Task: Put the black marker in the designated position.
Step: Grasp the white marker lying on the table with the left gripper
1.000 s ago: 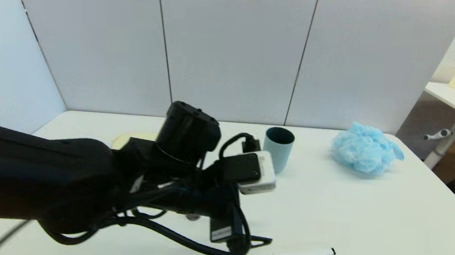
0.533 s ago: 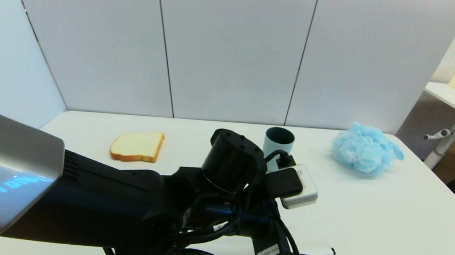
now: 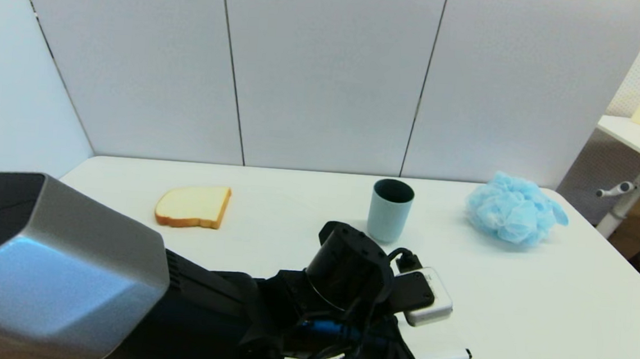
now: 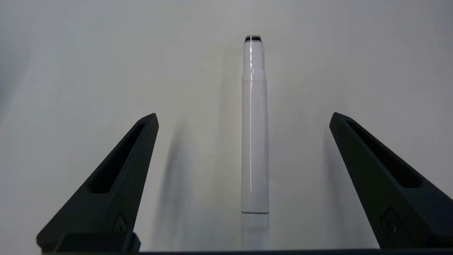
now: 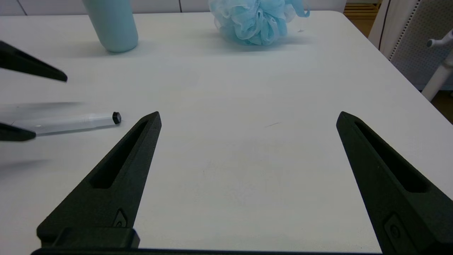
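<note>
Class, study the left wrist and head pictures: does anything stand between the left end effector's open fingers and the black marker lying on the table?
Nothing visible does. The black marker lies on bare table, between the spread fingers of the left end effector, touching neither. The pale blue cup stands farther back.

The black marker (image 4: 254, 141) has a plain white barrel with small black tips, lying on the white table (image 3: 542, 307) — no pattern on either. The cup (image 3: 389, 209) is pale blue (dark inside), the puff (image 3: 512, 208) a brighter sky blue, and the bread slice (image 3: 193, 206) cream with a tan crust. The wall panels (image 3: 327, 73) are flat grey — split by thin dark seams — and the left gripper (image 4: 244, 118) has matte black fingers.
</note>
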Controlling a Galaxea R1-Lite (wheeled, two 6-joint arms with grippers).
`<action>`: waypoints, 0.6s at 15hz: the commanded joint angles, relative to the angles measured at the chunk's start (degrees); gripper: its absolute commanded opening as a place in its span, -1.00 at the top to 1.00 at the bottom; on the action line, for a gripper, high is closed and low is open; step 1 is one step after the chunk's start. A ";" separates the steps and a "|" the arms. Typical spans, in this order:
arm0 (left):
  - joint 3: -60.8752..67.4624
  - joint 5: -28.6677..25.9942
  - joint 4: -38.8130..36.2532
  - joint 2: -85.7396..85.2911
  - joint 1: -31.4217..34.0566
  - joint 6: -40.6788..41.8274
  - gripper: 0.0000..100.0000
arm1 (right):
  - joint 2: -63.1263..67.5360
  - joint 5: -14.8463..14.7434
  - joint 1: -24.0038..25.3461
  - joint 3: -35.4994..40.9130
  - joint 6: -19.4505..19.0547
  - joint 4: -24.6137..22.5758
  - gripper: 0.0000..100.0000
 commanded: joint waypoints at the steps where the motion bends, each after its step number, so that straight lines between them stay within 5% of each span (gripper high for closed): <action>1: 0.19 0.25 -1.31 2.79 -1.01 0.00 -1.00 | 0.00 0.01 0.00 0.02 0.02 -0.01 -1.00; 9: 0.28 0.60 -2.45 2.88 -1.01 -0.52 -1.00 | 0.00 0.01 0.00 0.02 0.02 -0.01 -1.00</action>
